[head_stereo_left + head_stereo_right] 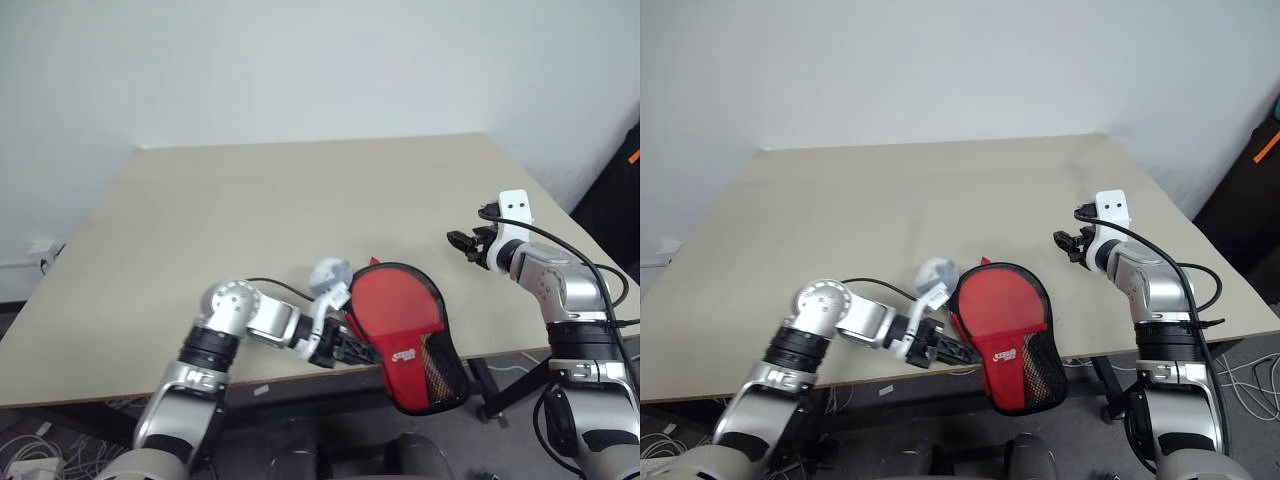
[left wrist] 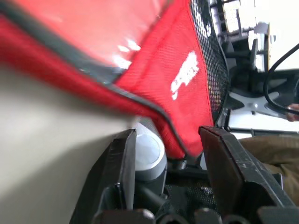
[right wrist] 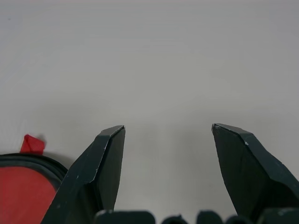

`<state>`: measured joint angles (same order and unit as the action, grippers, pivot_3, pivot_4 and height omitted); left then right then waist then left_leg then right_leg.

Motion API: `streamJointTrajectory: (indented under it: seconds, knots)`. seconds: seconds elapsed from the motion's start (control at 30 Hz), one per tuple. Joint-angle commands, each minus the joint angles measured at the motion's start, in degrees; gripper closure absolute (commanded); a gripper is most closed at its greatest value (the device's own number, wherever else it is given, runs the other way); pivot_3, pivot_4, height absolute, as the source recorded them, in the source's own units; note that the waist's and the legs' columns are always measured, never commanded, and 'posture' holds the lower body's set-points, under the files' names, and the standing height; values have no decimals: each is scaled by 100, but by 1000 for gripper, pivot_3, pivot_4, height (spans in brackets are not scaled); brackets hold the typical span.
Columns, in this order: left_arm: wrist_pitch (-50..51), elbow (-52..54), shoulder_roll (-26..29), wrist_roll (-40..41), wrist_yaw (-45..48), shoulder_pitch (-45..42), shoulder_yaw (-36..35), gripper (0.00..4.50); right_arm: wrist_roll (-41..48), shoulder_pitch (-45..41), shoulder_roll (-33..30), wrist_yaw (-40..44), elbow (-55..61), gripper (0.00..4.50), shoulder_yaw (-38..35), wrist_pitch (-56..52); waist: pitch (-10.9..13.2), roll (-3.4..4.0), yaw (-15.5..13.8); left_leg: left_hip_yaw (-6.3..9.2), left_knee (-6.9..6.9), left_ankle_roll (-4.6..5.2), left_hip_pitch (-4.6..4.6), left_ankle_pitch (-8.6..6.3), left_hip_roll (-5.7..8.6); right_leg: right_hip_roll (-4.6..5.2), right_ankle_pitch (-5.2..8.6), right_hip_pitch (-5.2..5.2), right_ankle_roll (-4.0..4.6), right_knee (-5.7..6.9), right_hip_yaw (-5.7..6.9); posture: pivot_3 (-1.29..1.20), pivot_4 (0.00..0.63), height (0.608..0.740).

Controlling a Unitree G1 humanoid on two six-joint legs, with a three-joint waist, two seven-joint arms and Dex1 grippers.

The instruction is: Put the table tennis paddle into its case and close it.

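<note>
So the case (image 1: 410, 335) sits at the near table (image 1: 250, 230) edge with its mesh end hanging off, and the left gripper (image 1: 352, 348) is right at its side, fingers (image 2: 122, 168) parted with the red edge between them but not pinched. Looks like the paddle's red face is already inside, so I'd grab that edge firmly and drag the case fully onto the table before closing it. Farther back, the right gripper (image 1: 462, 243) hovers partly open, holding nothing.
</note>
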<state>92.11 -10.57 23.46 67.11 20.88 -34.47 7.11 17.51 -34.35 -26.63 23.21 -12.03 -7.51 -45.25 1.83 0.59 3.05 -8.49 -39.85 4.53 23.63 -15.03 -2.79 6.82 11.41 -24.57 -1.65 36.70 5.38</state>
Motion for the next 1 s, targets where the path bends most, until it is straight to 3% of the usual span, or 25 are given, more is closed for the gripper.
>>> streamJointTrajectory:
  seconds: [0.03,0.23,0.37,0.47,0.67,0.97,1.0]
  knots:
    - [-91,907,491,155,795,-81,-242,2204,494,40,-15,391,767,1280,-240,-128,0,0,-8,1,1,0,1,-1,1,2,0,0,0,-1,0,0,0,724]
    - [-1660,1201,1515,-960,2223,-58,-58,2204,934,650,-59,984,1784,1280,127,-551,0,-1,-43,-3,8,-5,-1,-5,4,8,4,0,-1,-6,2,0,0,724]
    - [-2745,706,1763,-1651,3100,-520,-70,2204,817,987,-60,1143,2155,1280,681,-574,2,-4,-55,-7,10,-6,3,-6,-8,17,11,-6,12,-7,2,0,0,724]
    - [-3425,-243,1644,-2398,3371,-1121,163,2162,659,1072,176,1084,2119,1910,1078,-384,3,-6,-48,-8,11,-5,3,-6,-4,16,12,-6,13,-9,2,0,0,724]
    - [-3976,-1102,1323,-3223,3902,-1552,443,2162,460,975,528,927,1686,4046,1446,-452,9,-14,-42,-18,22,-6,6,-6,3,8,8,-17,3,-9,-1,0,0,724]
    - [-5220,-1907,812,-4562,4472,-1406,1119,2162,97,876,757,745,1052,4046,1569,-250,14,-27,-43,-22,18,-6,16,-6,2,10,7,-28,3,-6,-4,0,0,724]
    - [-5241,-2004,755,-4602,4515,-1412,1088,1992,79,871,767,736,1035,4078,1563,-242,14,-27,-42,-22,18,-6,18,-6,1,9,7,-31,3,-5,-5,0,0,724]
